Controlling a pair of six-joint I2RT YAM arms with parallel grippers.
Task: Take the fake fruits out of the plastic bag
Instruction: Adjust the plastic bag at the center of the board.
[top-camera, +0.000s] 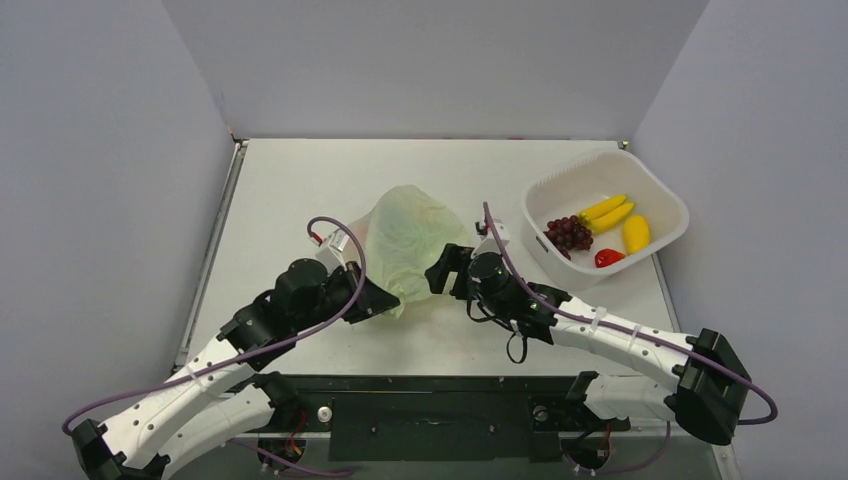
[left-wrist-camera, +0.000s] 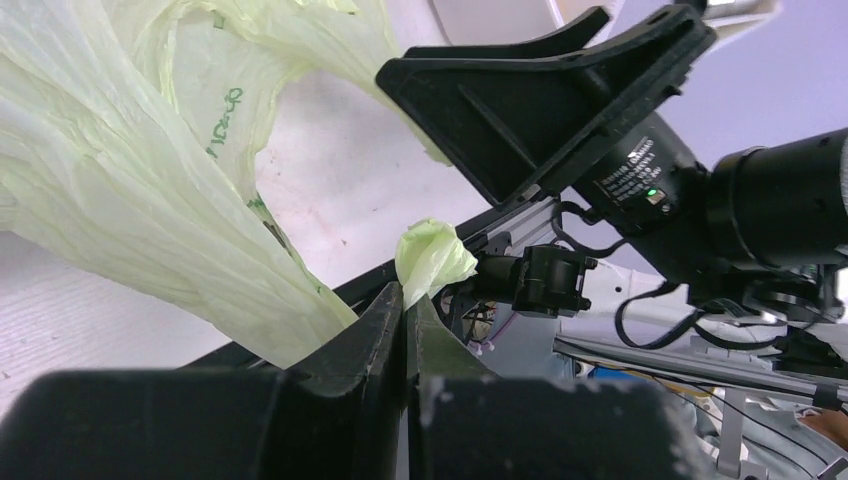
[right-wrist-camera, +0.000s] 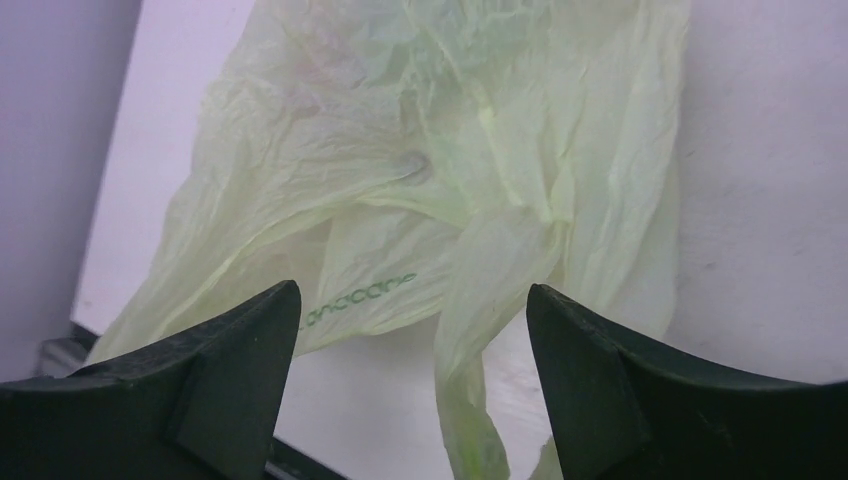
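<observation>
The pale green plastic bag (top-camera: 408, 240) lies crumpled in the middle of the table, and nothing inside it can be made out. My left gripper (top-camera: 380, 297) is shut on a bag handle (left-wrist-camera: 432, 257) at the bag's near left corner. My right gripper (top-camera: 444, 270) is open just right of the bag, its jaws either side of the other loose handle (right-wrist-camera: 480, 330) without touching it. A small red fake fruit (top-camera: 607, 258) lies in the white basket (top-camera: 672, 208). No round green fruit shows.
The white basket stands at the right rear and also holds yellow bananas (top-camera: 607, 212), another yellow fruit (top-camera: 636, 233) and dark purple grapes (top-camera: 568, 234). Grey walls close in the table on three sides.
</observation>
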